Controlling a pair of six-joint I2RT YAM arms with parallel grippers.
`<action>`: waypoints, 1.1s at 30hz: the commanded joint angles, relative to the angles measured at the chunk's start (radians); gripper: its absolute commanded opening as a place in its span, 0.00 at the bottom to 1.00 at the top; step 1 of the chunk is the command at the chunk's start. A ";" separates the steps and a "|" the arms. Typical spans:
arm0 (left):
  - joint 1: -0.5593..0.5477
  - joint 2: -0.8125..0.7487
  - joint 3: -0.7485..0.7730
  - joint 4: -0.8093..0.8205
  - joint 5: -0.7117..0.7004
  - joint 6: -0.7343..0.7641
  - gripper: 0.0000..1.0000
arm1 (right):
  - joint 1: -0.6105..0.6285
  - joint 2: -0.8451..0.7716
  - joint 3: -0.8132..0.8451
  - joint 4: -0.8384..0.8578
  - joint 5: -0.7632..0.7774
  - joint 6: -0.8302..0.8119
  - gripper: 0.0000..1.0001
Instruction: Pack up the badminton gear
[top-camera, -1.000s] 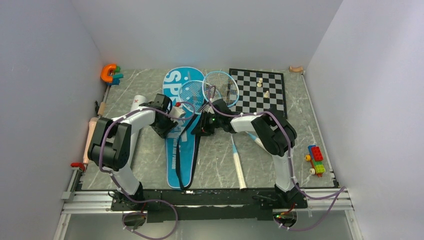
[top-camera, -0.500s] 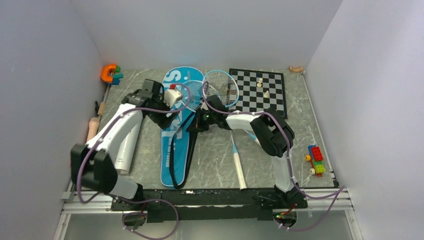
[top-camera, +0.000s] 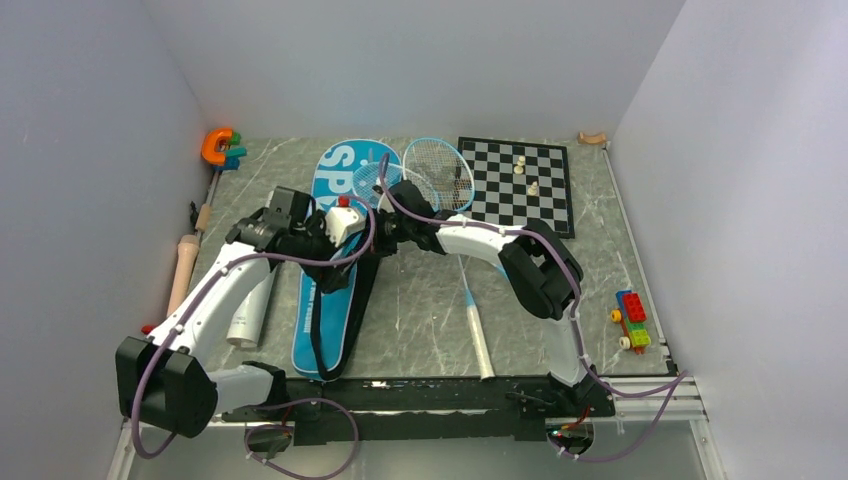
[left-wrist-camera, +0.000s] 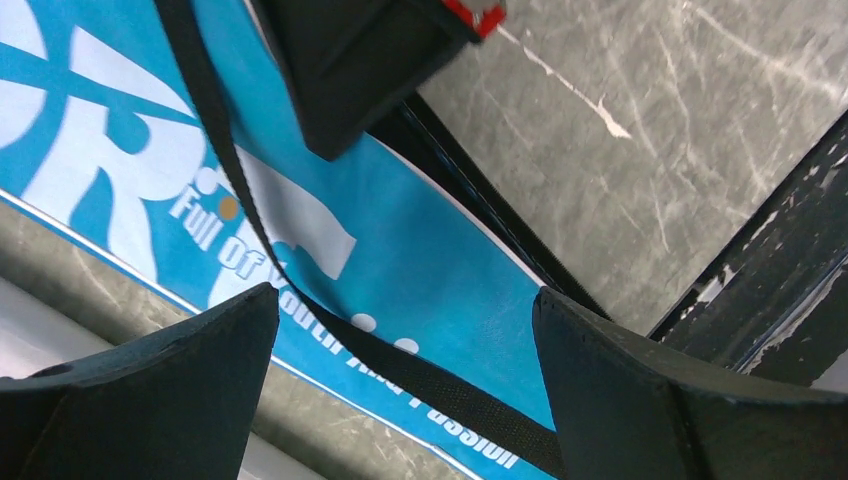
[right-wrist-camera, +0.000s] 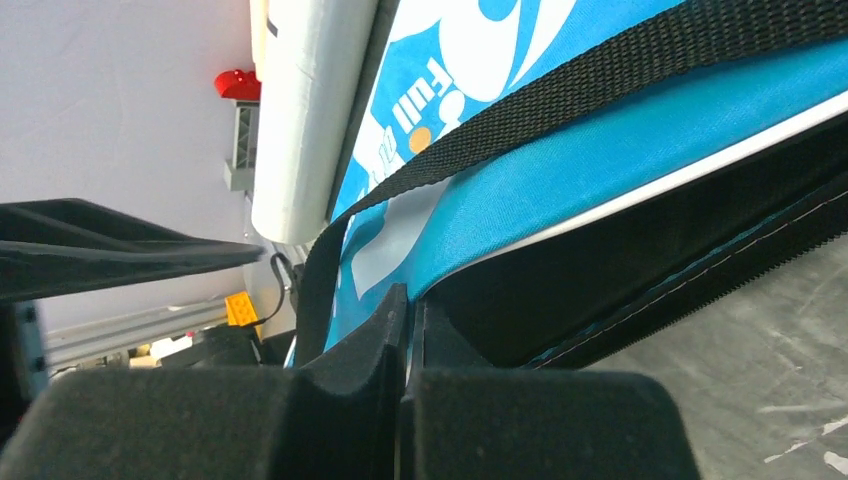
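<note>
Two rackets (top-camera: 432, 172) lie with their stringed heads overlapping at the far end of the tabletop (top-camera: 430, 300). One head sits partly over the wide end of the blue bag (top-camera: 330, 290), which stretches from the far middle toward the near edge.

The bag looks like thin, soft fabric: light, floppy and likely to slide on the smooth surface. I judge the edge of its opening or the black strap (left-wrist-camera: 230, 190) the best places to hold it. The rackets should be light, stiff in the frame and delicate in the strings, so the handle or shaft suits them.

The right wrist view shows what the overhead view hides: the right gripper (right-wrist-camera: 408, 340) is clenched on the bag's upper layer, lifting it so the dark inside gapes. The left wrist view shows the left gripper (left-wrist-camera: 405, 370) spread wide and holding nothing, above the bag's lettered face and strap. Only the overhead view shows the rackets.
</note>
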 joint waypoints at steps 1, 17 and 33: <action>-0.011 -0.067 -0.057 0.081 -0.025 0.041 0.99 | 0.011 -0.059 0.079 0.032 -0.058 0.011 0.00; -0.075 -0.107 -0.169 0.196 -0.273 0.039 0.99 | 0.066 0.023 0.236 0.065 -0.140 0.126 0.00; -0.075 -0.072 -0.130 0.228 -0.506 -0.041 0.00 | 0.053 0.045 0.217 0.135 -0.201 0.193 0.06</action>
